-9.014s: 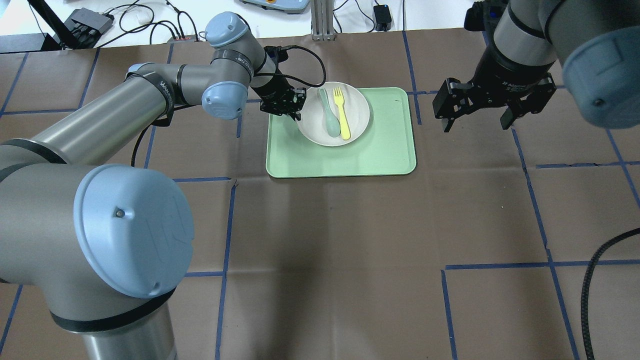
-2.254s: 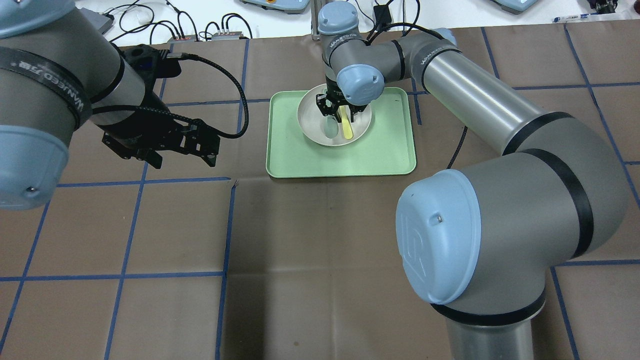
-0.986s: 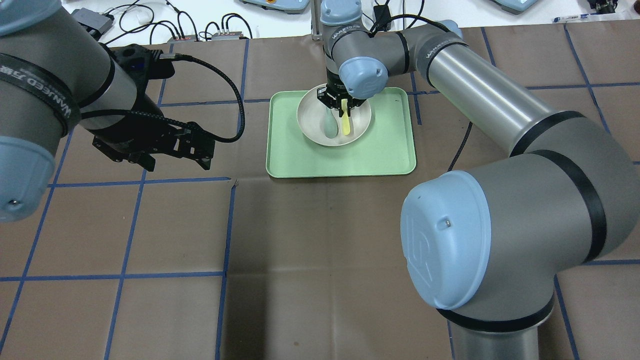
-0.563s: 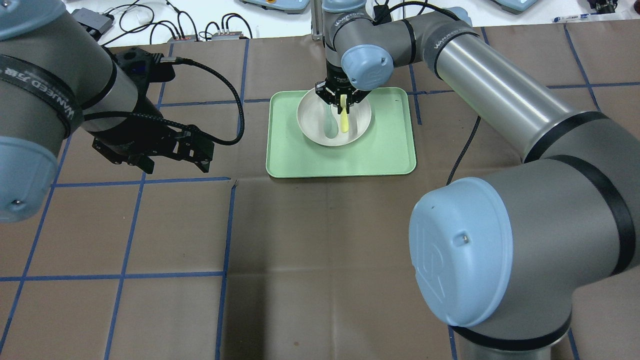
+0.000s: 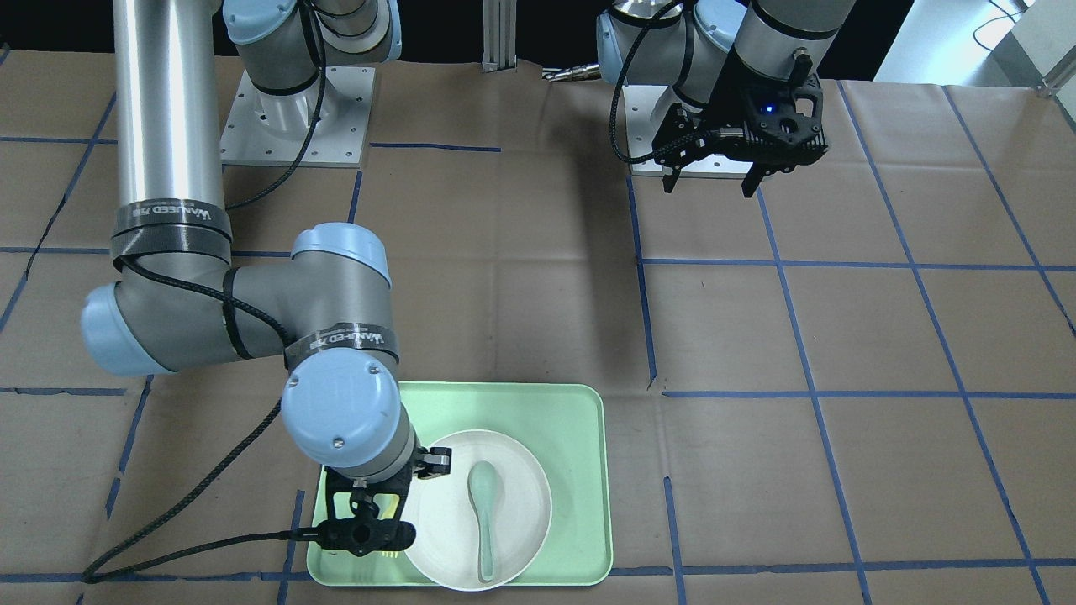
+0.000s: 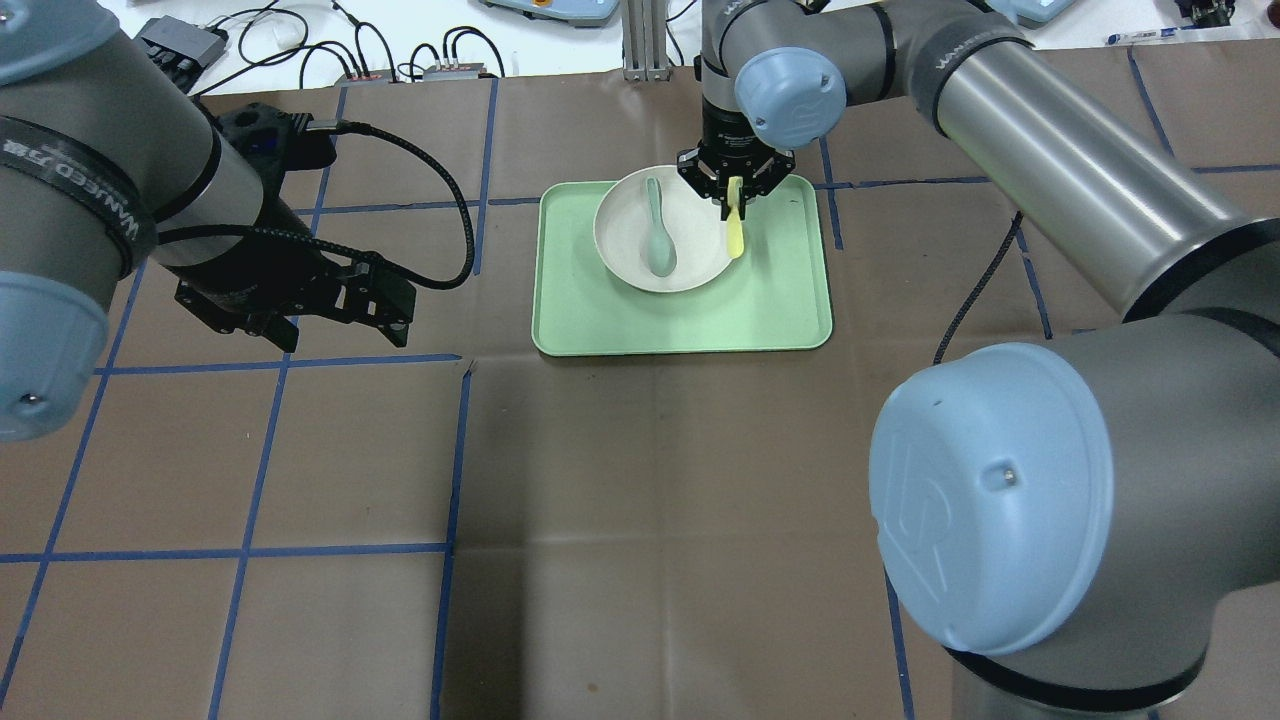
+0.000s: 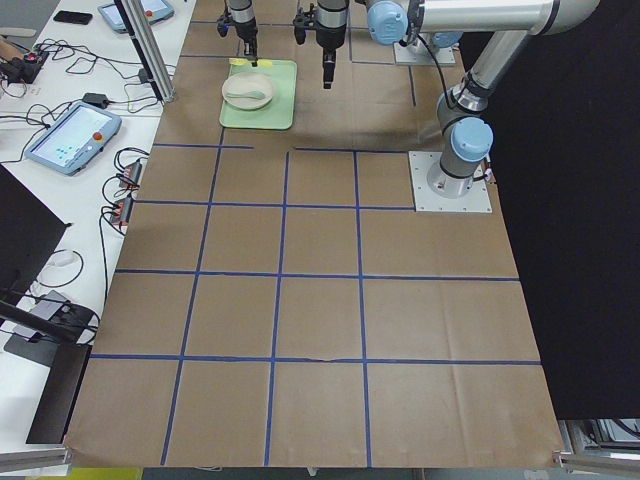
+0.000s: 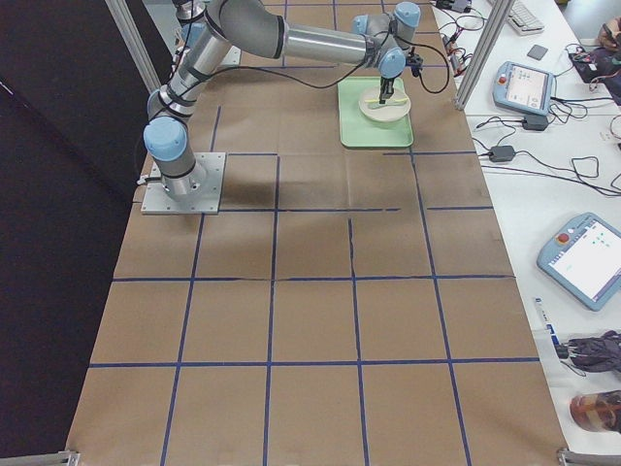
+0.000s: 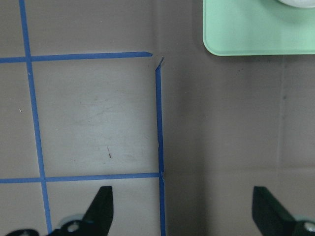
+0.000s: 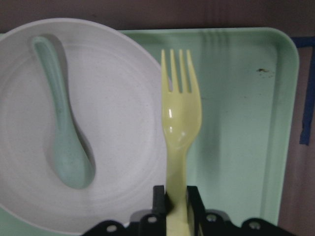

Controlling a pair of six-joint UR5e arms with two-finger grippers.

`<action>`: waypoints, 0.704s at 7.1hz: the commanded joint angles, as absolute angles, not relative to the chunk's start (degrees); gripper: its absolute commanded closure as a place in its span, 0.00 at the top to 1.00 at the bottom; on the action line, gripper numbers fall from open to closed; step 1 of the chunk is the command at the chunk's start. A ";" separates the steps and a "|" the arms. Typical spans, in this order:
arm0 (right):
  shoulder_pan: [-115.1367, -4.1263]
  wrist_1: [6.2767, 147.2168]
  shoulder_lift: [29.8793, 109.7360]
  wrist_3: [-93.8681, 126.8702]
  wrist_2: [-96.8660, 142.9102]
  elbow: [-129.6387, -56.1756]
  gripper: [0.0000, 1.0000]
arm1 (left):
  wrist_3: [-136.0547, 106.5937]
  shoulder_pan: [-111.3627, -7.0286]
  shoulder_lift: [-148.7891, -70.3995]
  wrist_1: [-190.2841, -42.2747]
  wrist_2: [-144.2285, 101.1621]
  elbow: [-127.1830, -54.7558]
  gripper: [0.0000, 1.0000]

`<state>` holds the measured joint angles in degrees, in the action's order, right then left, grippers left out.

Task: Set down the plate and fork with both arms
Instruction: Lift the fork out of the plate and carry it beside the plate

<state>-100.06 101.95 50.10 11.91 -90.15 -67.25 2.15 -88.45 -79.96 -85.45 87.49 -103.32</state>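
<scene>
The off-white plate sits on the mint-green tray, with a grey-green spoon lying in it. My right gripper is shut on the handle of the pale-yellow fork and holds it raised over the plate's right rim. In the right wrist view the fork points forward between the plate and the tray. My left gripper is open and empty above the table, left of the tray.
Brown paper with blue tape lines covers the table. The left wrist view shows the tray's corner ahead and bare paper below. Cables and boxes lie beyond the far edge.
My right gripper closed on the fork, lifted it out of the plate and carried it right, over the plate's rim. The left arm withdrew from the plate and drifted left.
</scene>
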 commanded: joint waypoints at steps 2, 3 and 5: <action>-95.89 106.24 50.46 8.53 -90.09 -72.85 0.01 | 2.11 -88.24 -80.07 -85.34 87.54 -103.36 1.00; -95.71 108.78 48.27 8.35 -89.91 -73.04 0.02 | 2.11 -88.24 -80.07 -85.34 87.54 -103.45 1.00; -95.89 110.74 46.50 8.44 -90.00 -72.51 0.06 | 2.20 -88.24 -80.07 -85.43 87.63 -103.53 1.00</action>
